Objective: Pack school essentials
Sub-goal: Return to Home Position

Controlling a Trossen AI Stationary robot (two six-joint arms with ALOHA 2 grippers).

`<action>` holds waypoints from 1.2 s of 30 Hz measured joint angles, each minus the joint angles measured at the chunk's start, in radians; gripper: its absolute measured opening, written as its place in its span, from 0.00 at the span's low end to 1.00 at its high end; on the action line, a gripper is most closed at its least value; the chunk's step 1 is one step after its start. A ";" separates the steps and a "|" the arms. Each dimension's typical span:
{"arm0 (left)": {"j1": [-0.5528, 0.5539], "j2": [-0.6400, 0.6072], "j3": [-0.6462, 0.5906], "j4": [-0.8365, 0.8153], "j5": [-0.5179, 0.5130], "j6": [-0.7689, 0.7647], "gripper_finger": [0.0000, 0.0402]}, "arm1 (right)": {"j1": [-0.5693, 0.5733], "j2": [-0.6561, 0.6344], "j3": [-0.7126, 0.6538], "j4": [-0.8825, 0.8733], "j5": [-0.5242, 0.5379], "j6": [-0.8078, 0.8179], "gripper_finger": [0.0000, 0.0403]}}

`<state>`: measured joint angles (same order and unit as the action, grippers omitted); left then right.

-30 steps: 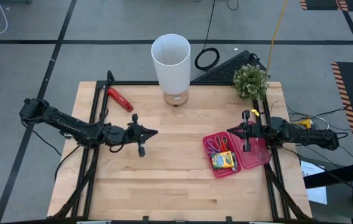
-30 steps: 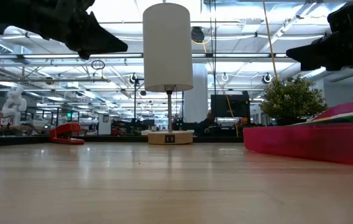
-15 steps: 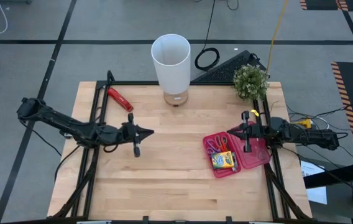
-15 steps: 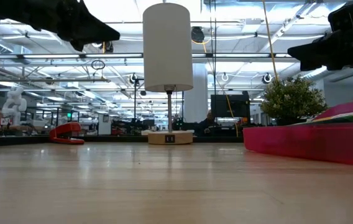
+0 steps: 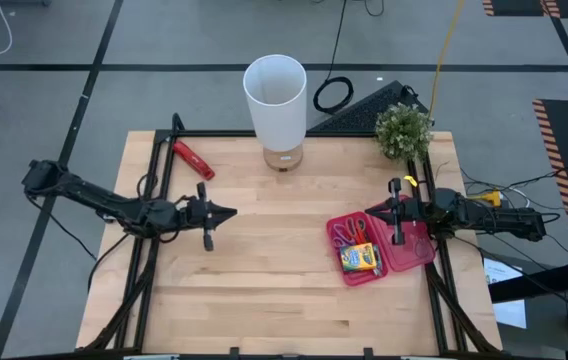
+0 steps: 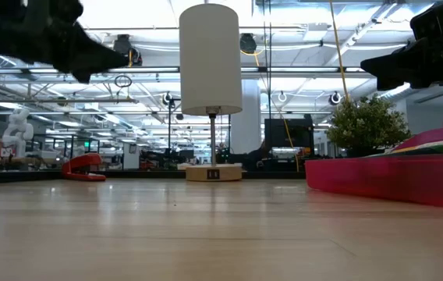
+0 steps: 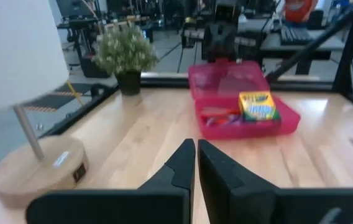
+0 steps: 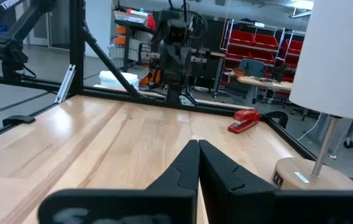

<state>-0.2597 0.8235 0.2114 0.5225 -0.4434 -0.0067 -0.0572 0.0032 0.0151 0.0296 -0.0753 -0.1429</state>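
An open pink case (image 5: 404,250) lies at the table's right. Its tray holds a yellow-green crayon box (image 5: 360,259) and purple- and red-handled scissors (image 5: 349,233). The left wrist view shows the case (image 7: 223,78) and the crayon box (image 7: 258,106) too. My right gripper (image 5: 368,212) hangs shut above the case's far edge, touching nothing. My left gripper (image 5: 232,212) hangs shut above the bare table left of centre, pointing at the case. Both are well above the table in the low view, my left gripper (image 6: 124,56) and my right gripper (image 6: 366,70).
A lamp with a white shade (image 5: 275,95) stands on a wooden base (image 5: 282,158) at the far middle. A red-and-black hand tool (image 5: 192,158) lies at the far left, and a small potted plant (image 5: 402,130) stands at the far right. Bare wood lies between the arms.
My left gripper has drawn back toward the table's left edge, staying shut and above the table. My right gripper and the case have kept still.
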 joint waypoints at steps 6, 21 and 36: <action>0.010 -0.091 -0.091 -0.016 0.020 0.031 0.06 | 0.000 0.000 0.000 0.006 0.000 0.000 0.00; 0.100 -0.284 -0.202 -0.020 0.310 0.055 0.06 | 0.000 0.000 0.000 0.009 -0.001 0.000 0.00; 0.164 -0.495 -0.202 -0.184 0.374 0.078 0.06 | 0.000 0.000 0.000 0.010 -0.001 0.000 0.00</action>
<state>-0.0956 0.3290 0.0097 0.3381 -0.0692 0.0715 -0.0573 0.0031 0.0151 0.0395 -0.0761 -0.1425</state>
